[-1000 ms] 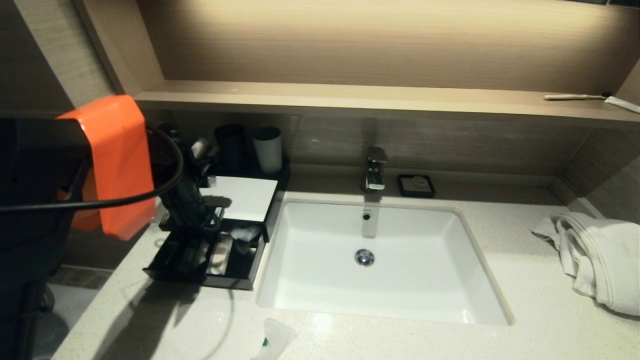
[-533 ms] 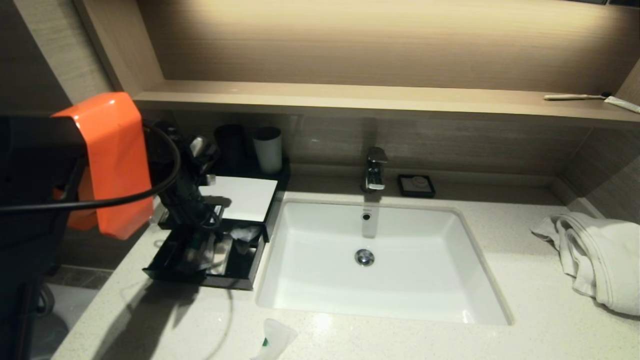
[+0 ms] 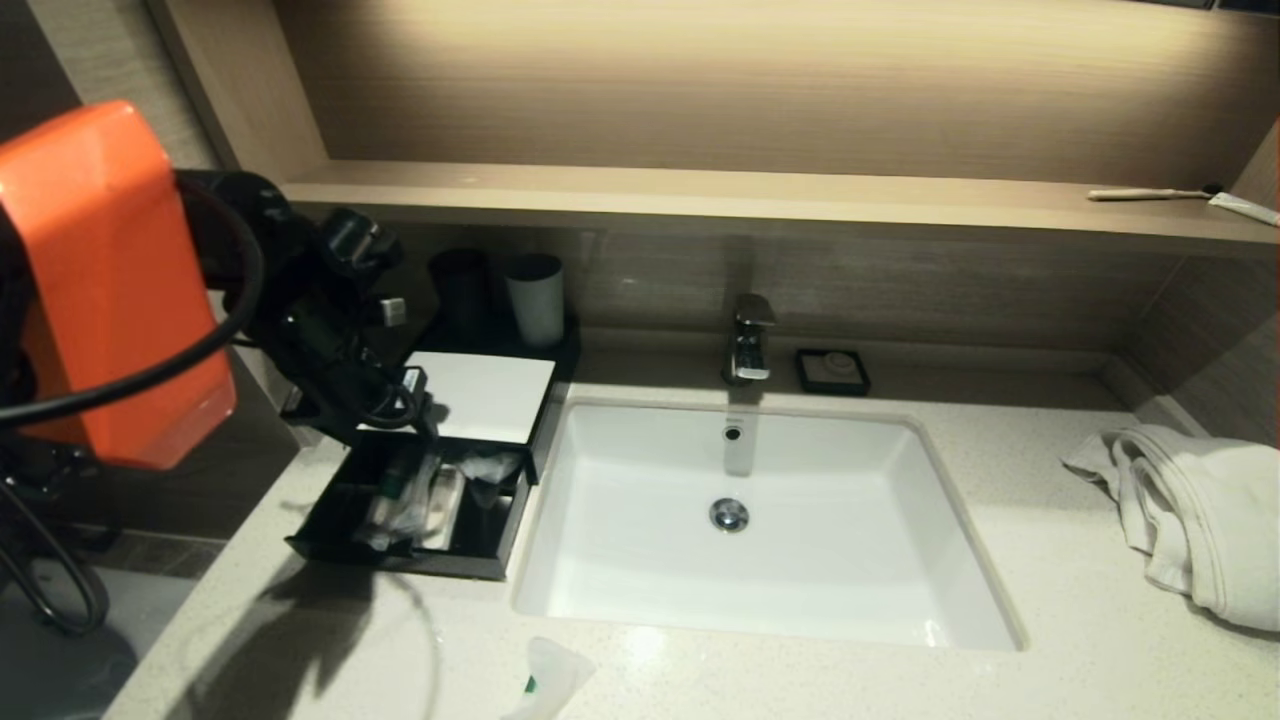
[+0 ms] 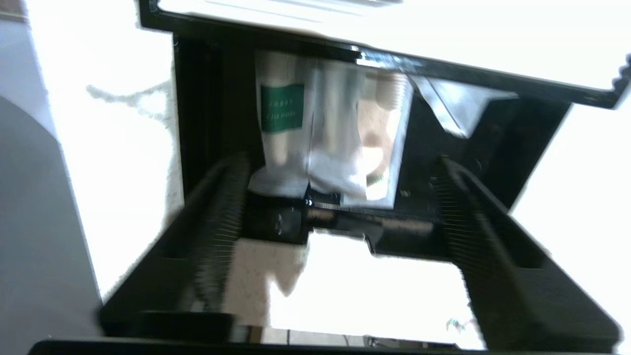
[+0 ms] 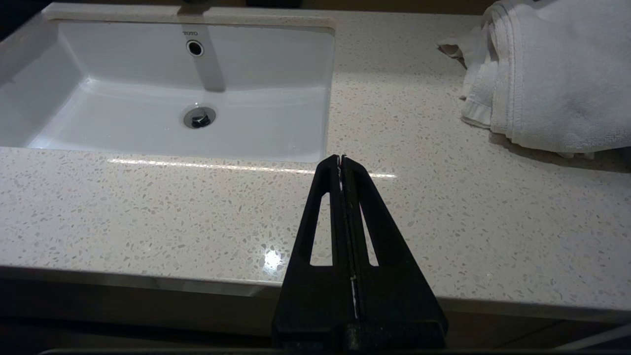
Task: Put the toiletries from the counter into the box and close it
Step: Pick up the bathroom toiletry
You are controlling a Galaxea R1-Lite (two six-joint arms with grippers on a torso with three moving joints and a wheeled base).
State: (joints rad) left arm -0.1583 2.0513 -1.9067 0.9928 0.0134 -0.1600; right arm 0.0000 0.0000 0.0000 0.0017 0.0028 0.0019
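Box [image 3: 340, 535]: on counter [image 3: 1050, 560], left of sink [image 3: 640, 560]; drawer pulled toward counter front.
Packets [image 4: 325, 143]: in drawer, side by side.
Lid [image 3: 490, 395]: behind open drawer, atop box.
Cups [image 3: 535, 298]: behind lid, near wall.
Left gripper [image 3: 395, 400]: above drawer's rear left.
Loose packet [image 3: 550, 680]: counter front edge, before sink.
Faucet [image 3: 750, 340]: behind sink; soap dish [image 3: 832, 370] just right of it.
Towel [image 3: 1190, 520]: counter, far right.
Toothbrush [image 3: 1150, 194]: shelf [image 3: 700, 195], right end.
Right gripper [image 5: 341, 162]: above counter front, right of sink.
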